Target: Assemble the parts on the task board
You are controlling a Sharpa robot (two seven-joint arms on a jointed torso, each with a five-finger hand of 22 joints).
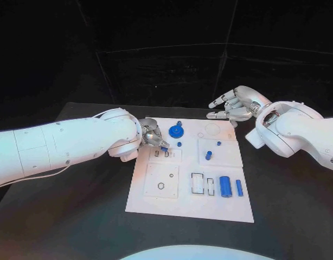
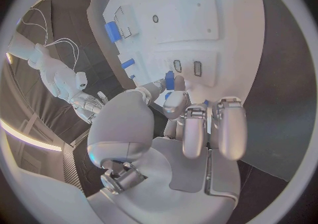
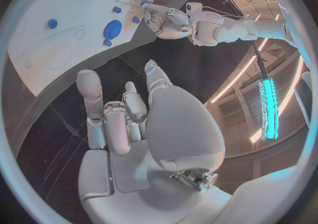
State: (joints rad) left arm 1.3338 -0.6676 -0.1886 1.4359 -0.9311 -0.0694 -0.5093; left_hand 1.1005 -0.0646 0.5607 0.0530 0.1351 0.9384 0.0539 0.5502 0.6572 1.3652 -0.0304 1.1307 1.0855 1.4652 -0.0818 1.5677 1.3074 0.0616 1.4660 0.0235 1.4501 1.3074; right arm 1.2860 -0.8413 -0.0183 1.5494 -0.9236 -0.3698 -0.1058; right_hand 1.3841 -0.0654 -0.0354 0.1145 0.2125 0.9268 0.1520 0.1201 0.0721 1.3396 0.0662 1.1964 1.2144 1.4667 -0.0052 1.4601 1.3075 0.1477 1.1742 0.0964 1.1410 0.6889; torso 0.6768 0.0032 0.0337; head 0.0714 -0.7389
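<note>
Head view: left robot hand (image 1: 152,135) low over the far-left part of the board (image 1: 159,200), pinching a small blue peg (image 1: 165,148) just above a pair of small slots (image 1: 162,154), probably to drop the peg into one of them. Right robot hand (image 1: 235,106) lifted off beyond the board's far edge, fingers loosely spread and holding nothing, likely parked clear so the left can work. On the board: a round blue knob (image 1: 176,130) near the far edge, a small stud (image 1: 180,144) and a short peg (image 1: 209,155) around the middle, a blue cylinder (image 1: 225,186) and a thin bar (image 1: 239,187) lying side by side at the near right, next to two rectangular sockets (image 1: 203,184). Board flat on the black worktop (image 1: 72,216).

Left wrist view: fingers (image 2: 174,102) closed on the blue peg (image 2: 169,79), tip close beside the two slots (image 2: 187,67); contact with a slot not discernible.

Right wrist view: right robot hand (image 3: 126,115) spread and empty over the dark worktop, well apart from the board (image 3: 40,70); knob (image 3: 112,28) and left robot hand (image 3: 162,19) visible beyond.

No readable writing, brand or label anywhere.
</note>
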